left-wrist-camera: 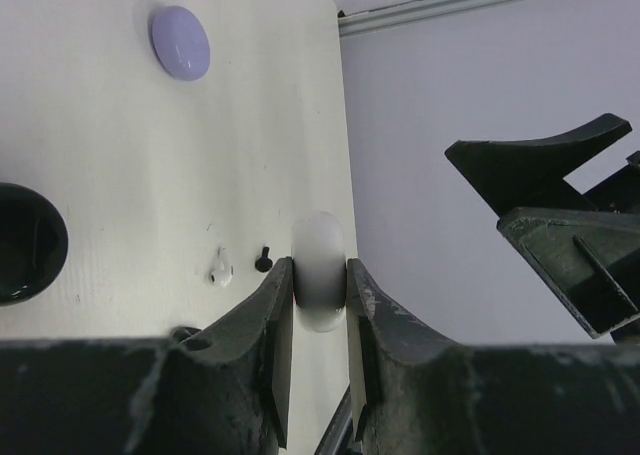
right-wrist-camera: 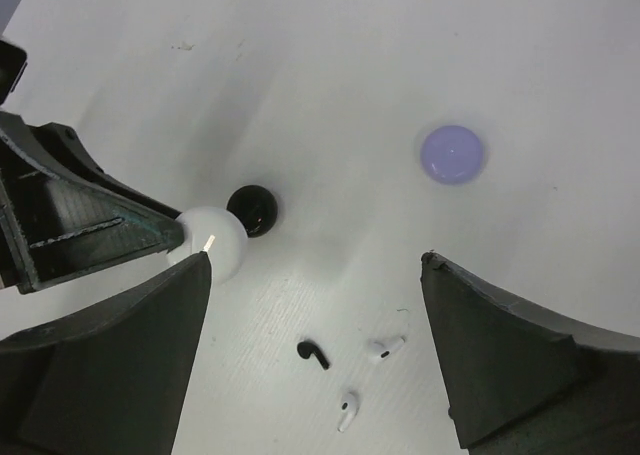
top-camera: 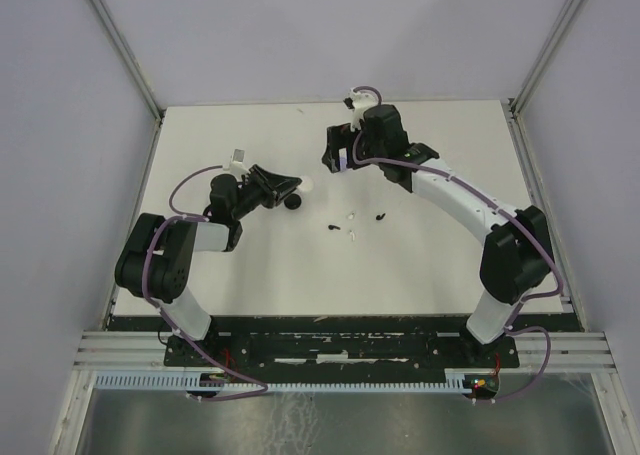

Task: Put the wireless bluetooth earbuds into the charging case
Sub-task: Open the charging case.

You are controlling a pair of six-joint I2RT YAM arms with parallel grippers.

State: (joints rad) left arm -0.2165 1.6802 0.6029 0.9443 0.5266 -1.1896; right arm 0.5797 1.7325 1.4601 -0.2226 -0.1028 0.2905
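Gripping the white charging case (left-wrist-camera: 320, 237) edge-on, the left gripper (left-wrist-camera: 320, 278) is clamped left of table centre. Right gripper (right-wrist-camera: 315, 265) hovers, jaws wide apart, empty. Earbuds (right-wrist-camera: 385, 348) lie loose mid-table, none inserted; looks barely started.

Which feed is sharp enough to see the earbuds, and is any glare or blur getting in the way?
Right wrist: sharpest; the black earbud and white earbuds are crisp, shadows soft, one small glint on the white puck. Left wrist: the left gripper blurs up close and the puck it clamps looks washed out. Top external: even light, but earbuds are mere specks.
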